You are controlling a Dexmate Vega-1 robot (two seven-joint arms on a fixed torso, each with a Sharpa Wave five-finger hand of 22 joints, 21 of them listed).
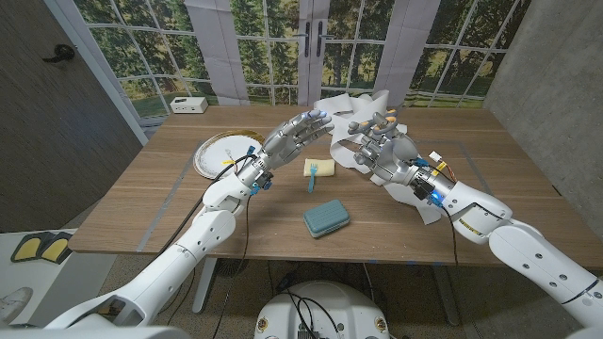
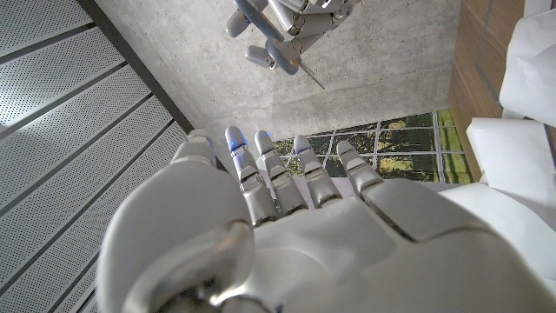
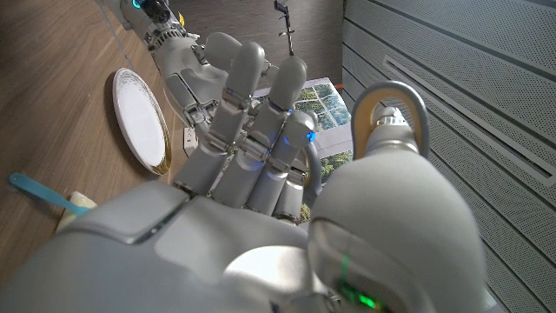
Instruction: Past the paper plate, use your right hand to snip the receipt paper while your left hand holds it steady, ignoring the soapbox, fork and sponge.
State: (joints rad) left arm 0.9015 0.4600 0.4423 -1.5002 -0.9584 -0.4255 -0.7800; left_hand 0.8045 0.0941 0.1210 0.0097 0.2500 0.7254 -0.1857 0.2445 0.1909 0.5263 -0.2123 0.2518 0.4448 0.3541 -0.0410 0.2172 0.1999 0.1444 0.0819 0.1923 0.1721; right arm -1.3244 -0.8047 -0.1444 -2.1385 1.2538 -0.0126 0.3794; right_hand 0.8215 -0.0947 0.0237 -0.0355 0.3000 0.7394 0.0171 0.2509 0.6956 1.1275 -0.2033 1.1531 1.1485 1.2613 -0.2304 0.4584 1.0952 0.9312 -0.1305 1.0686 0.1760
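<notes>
Both hands are raised over the surface's far side. Right hand (image 1: 382, 141) holds scissors (image 3: 393, 109); left hand (image 1: 297, 134) is empty, fingers extended. Receipt paper (image 1: 358, 105) lies behind them. Approach stage; next, left hand must grasp the paper.

The head view looks down from above and behind both arms over the whole counter (image 1: 170, 202), toward a windowed wall. The left wrist view sits close behind the left hand (image 2: 287, 235), looking past its fingers (image 2: 274, 174) to the wall, with the right hand (image 2: 291, 26) beyond their tips. The right wrist view sits just as close behind the right hand's fingers (image 3: 252, 130); beyond them lies the paper plate (image 3: 143, 117), shared with the head view (image 1: 221, 151)
</notes>
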